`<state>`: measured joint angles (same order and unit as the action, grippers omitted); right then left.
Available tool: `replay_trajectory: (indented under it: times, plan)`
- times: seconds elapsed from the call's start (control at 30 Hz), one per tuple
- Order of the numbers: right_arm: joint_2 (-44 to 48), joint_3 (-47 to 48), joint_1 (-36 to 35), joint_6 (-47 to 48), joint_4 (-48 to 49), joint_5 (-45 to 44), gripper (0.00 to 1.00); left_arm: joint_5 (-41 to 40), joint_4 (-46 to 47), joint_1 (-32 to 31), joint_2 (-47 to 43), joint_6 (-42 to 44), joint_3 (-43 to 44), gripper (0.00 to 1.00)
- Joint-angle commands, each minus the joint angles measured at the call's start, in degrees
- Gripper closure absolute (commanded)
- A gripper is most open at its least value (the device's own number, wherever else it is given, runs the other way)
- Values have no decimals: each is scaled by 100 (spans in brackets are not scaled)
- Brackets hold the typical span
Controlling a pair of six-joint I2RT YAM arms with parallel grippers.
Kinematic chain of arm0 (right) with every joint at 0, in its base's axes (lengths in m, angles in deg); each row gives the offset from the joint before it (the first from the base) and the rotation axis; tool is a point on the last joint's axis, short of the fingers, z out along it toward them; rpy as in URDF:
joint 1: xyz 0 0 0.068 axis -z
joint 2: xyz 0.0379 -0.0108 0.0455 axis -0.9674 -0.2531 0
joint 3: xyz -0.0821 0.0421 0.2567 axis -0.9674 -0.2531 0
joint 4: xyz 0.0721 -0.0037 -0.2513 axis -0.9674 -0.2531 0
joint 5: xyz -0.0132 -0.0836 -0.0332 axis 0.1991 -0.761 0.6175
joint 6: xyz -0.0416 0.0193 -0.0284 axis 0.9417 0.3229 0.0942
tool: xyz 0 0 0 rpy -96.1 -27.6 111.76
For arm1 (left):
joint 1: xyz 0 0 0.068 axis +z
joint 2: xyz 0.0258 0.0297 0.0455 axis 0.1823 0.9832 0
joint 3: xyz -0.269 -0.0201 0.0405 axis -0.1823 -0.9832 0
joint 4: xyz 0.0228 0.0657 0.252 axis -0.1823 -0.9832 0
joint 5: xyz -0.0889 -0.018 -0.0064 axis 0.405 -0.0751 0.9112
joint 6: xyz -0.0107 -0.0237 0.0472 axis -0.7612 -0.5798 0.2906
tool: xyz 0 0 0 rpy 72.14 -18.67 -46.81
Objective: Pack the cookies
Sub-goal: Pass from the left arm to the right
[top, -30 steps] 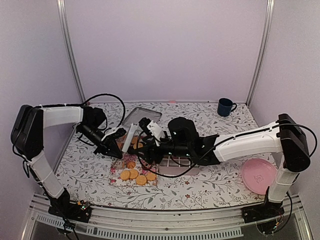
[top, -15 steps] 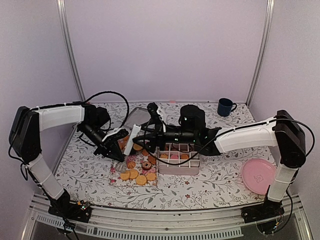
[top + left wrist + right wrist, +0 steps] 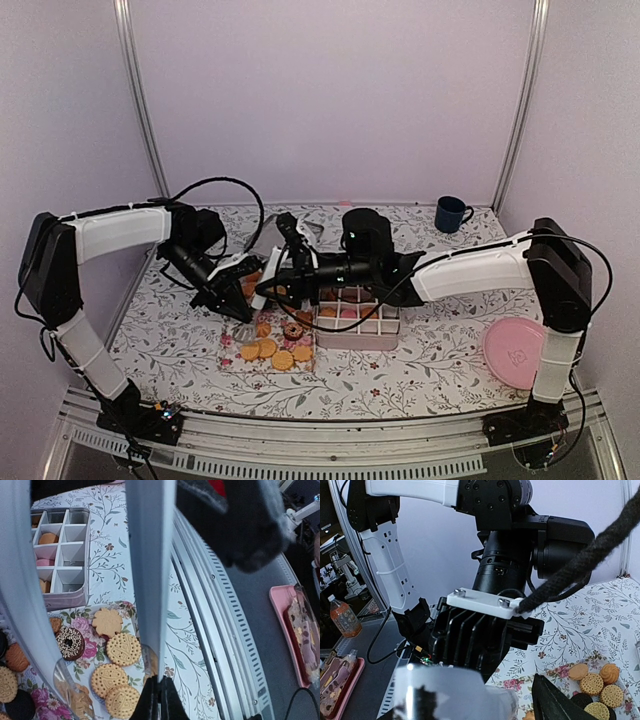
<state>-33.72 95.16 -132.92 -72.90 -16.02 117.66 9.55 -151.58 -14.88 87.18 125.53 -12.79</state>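
**Desk:** How do the left arm's jaws stand?

**Photographer:** The left gripper [image 3: 160,696] has its jaws pinched flat on the lower end of one arm of a pair of whitish tongs, which runs up to the top of the wrist frame.

**Desk:** And the right?

**Photographer:** The right gripper [image 3: 285,268] sits just beside those tongs, left of centre in the overhead frame. Its own camera shows one dark finger [image 3: 552,705] and a blur of clear plastic. Its jaws stand wide; whether they hold anything cannot be told.

**Desk:** Where are the cookies?

**Photographer:** Most of the cookies [image 3: 268,348] lie loose on a floral napkin [image 3: 88,648] below both grippers, golden ones with a few dark ones. Others sit in cells of a divided box [image 3: 358,340] just right of the napkin, a pink one among them.

**Desk:** And farther out?

**Photographer:** A mug [image 3: 452,213] stands at the upper right of the flowered surface [image 3: 420,375], and a pink plate [image 3: 518,352] lies at the lower right.
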Motion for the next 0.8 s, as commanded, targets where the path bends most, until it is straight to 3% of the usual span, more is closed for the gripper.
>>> replay_trajectory:
  times: [0.0,0.33,0.53,0.77]
  plan:
    - [-126,248,-2,49,-175,122,34,86,-141,-159,-135,-71,121,100]
    - [-170,357,-7,154,-490,4,55,-159,-4,-191,-254,-383,259,100]
    - [140,64,-92,385,-525,-809,65,-740,912,-120,-527,-1129,47,100]
    - [132,156,-285,617,-430,-1731,72,-1204,1899,82,-798,-1993,-270,72]
